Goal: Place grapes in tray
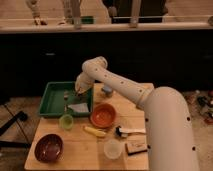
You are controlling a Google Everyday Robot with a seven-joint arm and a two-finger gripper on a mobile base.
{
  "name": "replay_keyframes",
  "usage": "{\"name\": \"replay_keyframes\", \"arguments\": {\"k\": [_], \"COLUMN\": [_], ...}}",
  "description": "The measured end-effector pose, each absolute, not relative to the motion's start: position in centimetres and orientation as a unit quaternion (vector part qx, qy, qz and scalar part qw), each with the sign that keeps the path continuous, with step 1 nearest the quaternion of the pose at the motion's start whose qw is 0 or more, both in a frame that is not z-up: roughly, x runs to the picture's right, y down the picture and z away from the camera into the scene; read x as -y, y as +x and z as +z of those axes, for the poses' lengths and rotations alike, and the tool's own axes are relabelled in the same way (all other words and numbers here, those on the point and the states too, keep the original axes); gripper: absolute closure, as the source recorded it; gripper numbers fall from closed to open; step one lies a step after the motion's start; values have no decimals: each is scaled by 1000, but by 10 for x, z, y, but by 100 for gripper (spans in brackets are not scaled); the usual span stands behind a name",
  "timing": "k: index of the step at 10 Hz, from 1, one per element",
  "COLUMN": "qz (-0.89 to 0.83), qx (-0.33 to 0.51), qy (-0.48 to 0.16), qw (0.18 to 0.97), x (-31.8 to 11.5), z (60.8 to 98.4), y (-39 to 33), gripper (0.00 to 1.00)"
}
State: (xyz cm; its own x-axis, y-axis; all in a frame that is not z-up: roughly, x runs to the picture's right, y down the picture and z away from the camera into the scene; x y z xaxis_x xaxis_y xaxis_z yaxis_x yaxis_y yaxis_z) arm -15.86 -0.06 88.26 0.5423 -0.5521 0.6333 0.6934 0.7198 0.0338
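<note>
The green tray [50,102] sits at the back left of the wooden table. My gripper [78,93] hangs over the tray's right part, at the end of the white arm [120,85] that reaches in from the right. A small dark thing [66,94] lies in the tray just left of the gripper; I cannot tell whether it is the grapes. A white crumpled piece [79,107] lies in the tray below the gripper.
An orange bowl [103,115] stands right of the tray, a small green cup [66,121] in front of it. A dark red bowl [48,147], a banana [94,131], a clear cup [112,148], a brush [129,131] and a sponge [136,147] lie nearer the front.
</note>
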Motion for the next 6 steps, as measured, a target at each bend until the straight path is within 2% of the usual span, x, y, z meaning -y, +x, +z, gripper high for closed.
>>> {"name": "replay_keyframes", "arguments": {"k": [4,6], "qz": [-352,-352], "qx": [321,321], "qy": [-109,-106], "qw": [873,873], "x": [2,2], "z": [883,882], "y": [-156,-156], "gripper": [22,20]}}
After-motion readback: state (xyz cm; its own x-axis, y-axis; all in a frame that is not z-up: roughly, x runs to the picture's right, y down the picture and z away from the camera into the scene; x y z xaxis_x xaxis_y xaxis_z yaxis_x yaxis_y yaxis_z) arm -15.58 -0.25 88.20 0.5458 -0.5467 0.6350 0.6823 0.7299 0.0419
